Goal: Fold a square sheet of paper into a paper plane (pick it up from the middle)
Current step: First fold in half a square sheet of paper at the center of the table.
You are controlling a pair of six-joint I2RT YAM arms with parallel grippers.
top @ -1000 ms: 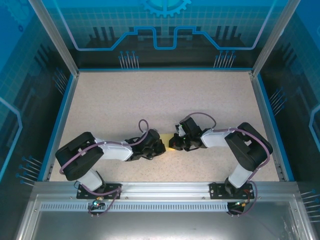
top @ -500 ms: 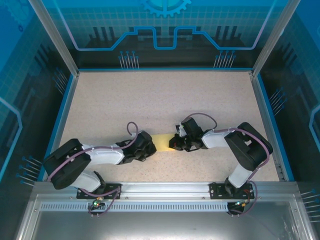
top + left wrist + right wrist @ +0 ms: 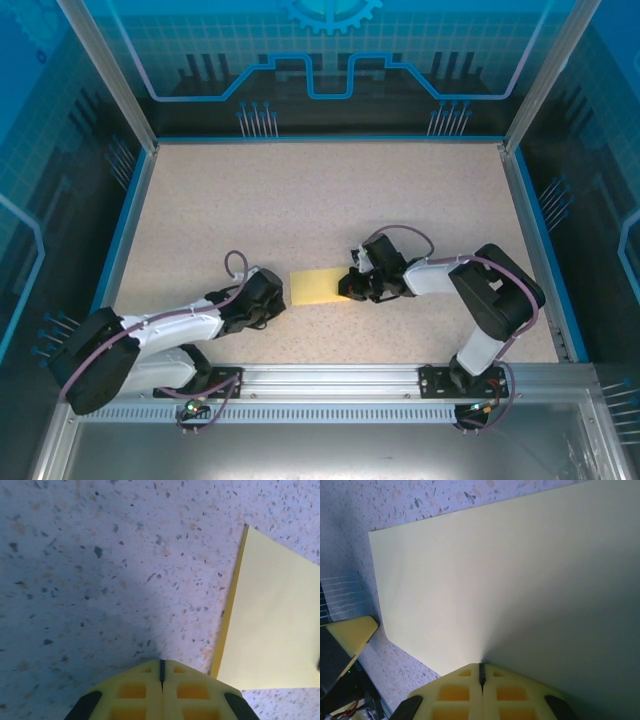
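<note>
The square sheet of paper (image 3: 316, 287) lies flat on the speckled table as a yellow folded rectangle; a paper plane is out of view. My right gripper (image 3: 346, 288) is shut, and its tips rest on the paper's right end. In the right wrist view the paper (image 3: 495, 575) spreads out ahead of the closed tips of that gripper (image 3: 481, 667). My left gripper (image 3: 281, 300) is shut and holds nothing, just left of the paper's near-left corner. In the left wrist view the left gripper (image 3: 161, 664) hovers over bare table, with the paper (image 3: 272, 625) to its right.
A blue rim (image 3: 128, 230) borders the table (image 3: 330, 190), with glass walls behind and at both sides. An aluminium rail (image 3: 330, 378) carrying both arm bases runs along the near edge. One yellow finger (image 3: 351, 633) of the left gripper shows in the right wrist view.
My left arm has drawn back to the left, coming off the paper and uncovering it. The right gripper has stayed on the paper's right end.
</note>
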